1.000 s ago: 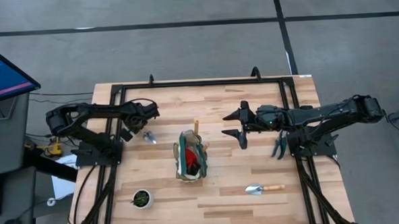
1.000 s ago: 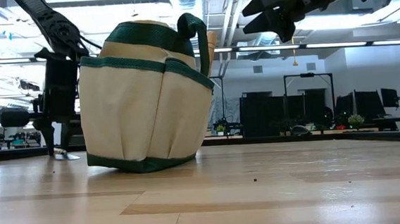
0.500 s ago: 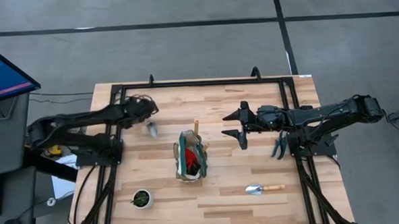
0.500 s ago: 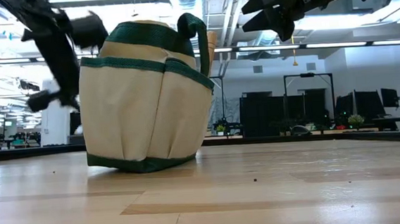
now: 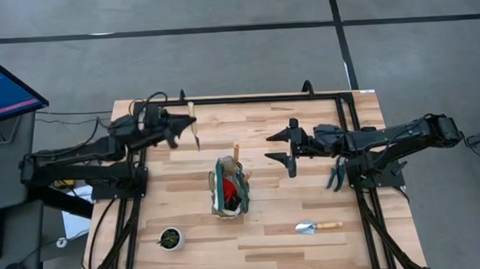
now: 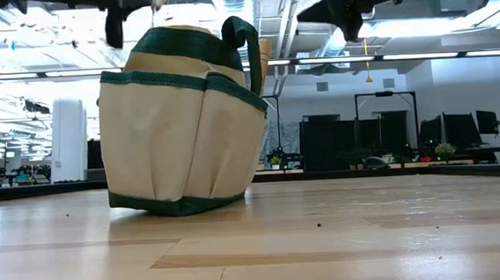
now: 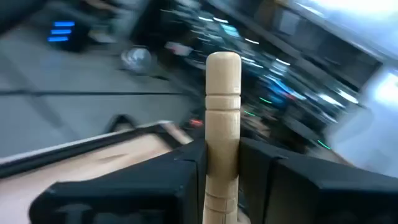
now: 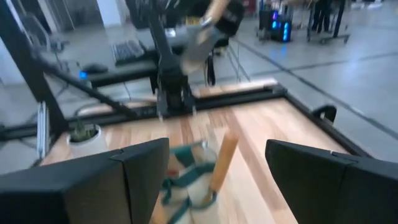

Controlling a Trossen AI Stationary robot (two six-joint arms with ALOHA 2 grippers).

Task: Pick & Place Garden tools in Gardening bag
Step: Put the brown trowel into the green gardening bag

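The gardening bag (image 5: 228,188) stands on its base mid-table, cream with green trim in the low view (image 6: 178,127). A wooden handle (image 5: 235,153) and a red-and-black item (image 5: 226,189) stick out of it. My left gripper (image 5: 184,125) is up over the far left of the table, shut on a garden tool (image 5: 196,135) with a wooden handle and a metal head. My right gripper (image 5: 271,147) hovers open and empty to the right of the bag, which shows below its fingers in the right wrist view (image 8: 193,180). A trowel (image 5: 317,226) lies flat at the near right. My left gripper pinches the tool's wooden handle (image 7: 222,155) between its two fingers (image 7: 186,171), below the handle's free end (image 7: 222,65), which stands out past them. The fingers come from the table's left and lie across the tool. The tool is lifted clear of the table.
A small round white pot with green (image 5: 171,238) stands near the near left corner. A black frame rail (image 5: 247,99) runs along the table's edges. A monitor (image 5: 3,88) stands off the table's left.
My left gripper has risen from the table left of the bag and gone toward the far edge, turning as it went. The tool, which had its metal head on the table, is now lifted clear. My right gripper has risen slightly.
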